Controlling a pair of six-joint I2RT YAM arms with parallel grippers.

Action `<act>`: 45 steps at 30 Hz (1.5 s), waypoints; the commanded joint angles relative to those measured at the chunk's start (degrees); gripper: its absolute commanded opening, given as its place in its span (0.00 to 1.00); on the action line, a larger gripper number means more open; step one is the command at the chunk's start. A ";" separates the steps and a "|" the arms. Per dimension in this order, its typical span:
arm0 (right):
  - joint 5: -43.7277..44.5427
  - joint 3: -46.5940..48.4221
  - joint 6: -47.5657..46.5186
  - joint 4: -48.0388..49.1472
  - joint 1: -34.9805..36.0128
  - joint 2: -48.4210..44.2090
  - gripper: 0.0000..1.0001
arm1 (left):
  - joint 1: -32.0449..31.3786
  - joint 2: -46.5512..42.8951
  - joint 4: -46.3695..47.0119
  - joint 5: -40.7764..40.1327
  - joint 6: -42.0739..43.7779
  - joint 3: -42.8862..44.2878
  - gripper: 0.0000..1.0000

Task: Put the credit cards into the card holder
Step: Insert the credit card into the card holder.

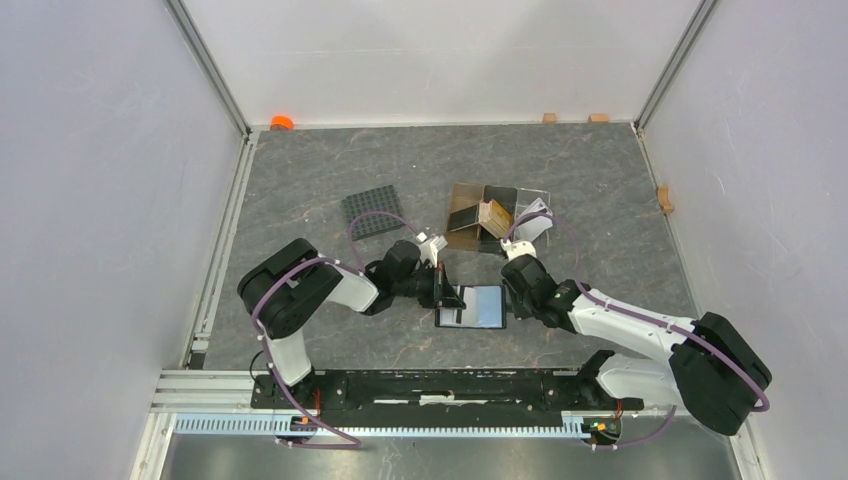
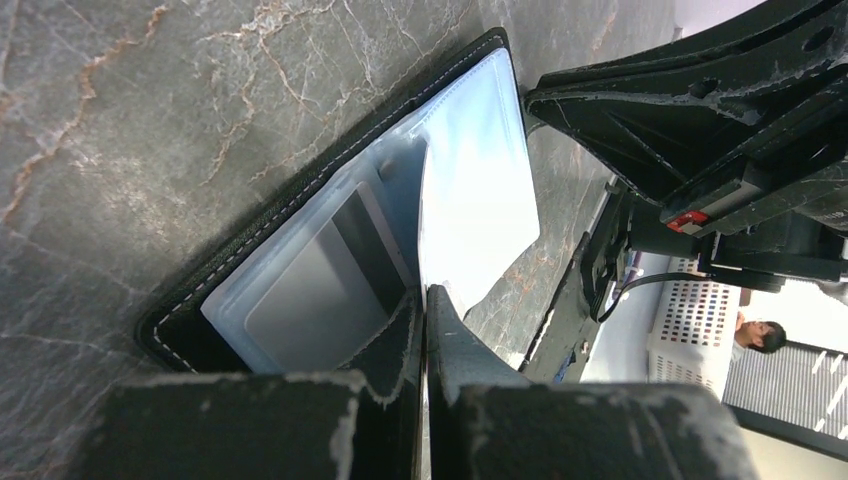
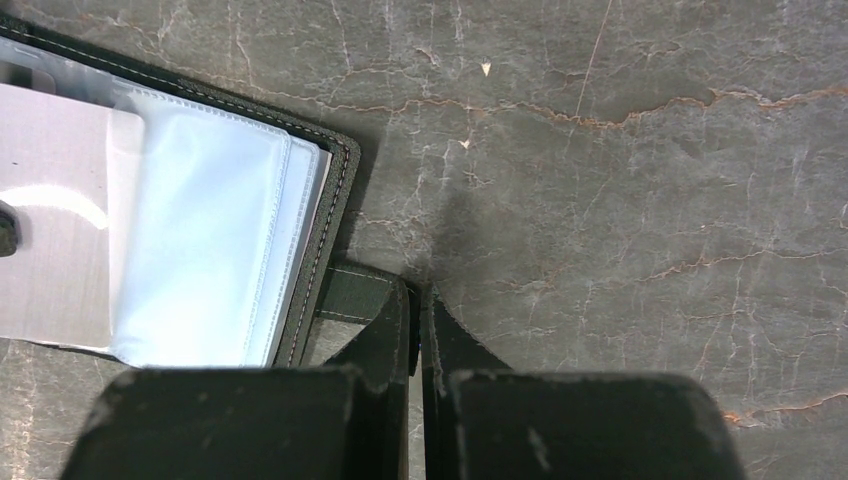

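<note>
— What does the surface (image 1: pixel 300 170) look like?
— Dark grey, stone-patterned, with pale and rust-coloured veins.
— And what lies on it?
— A black gridded mat (image 1: pixel 373 211) sits left of centre, toward the back. Near it on the right is a brown translucent box (image 1: pixel 470 215), with a black tray and then a clear tray (image 1: pixel 533 218) beside the box's right side. Nearer the front, the card holder (image 1: pixel 472 307) lies open, pale blue-grey sleeves up, its strap tab (image 3: pixel 350 295) pinched in the right gripper's fingers.
— Anything at the edges?
— An orange object (image 1: pixel 282 122) in the far left corner, two small tan blocks (image 1: pixel 549 117) along the far edge, and a third tan block (image 1: pixel 665 197) at the right edge.
</note>
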 commanded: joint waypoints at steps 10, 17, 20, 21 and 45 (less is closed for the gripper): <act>-2.14 -0.13 2.30 -1.01 2.58 2.12 0.00 | -1.68 5.22 8.41 -5.32 -7.14 -3.30 0.02; -1.28 -0.13 2.56 -1.65 3.01 2.15 0.00 | -1.40 4.16 8.61 -7.67 -8.20 -4.59 0.02; -0.92 -0.35 2.58 -2.03 3.07 1.63 0.00 | -0.82 4.27 8.35 -7.51 -7.99 -4.44 0.02; -0.80 -0.45 2.60 -2.16 3.03 1.52 0.00 | -0.65 4.31 8.39 -7.50 -8.01 -4.38 0.02; -2.62 -3.46 4.12 -1.29 4.66 1.72 0.00 | -1.05 10.59 22.44 -5.24 -16.66 -4.98 0.02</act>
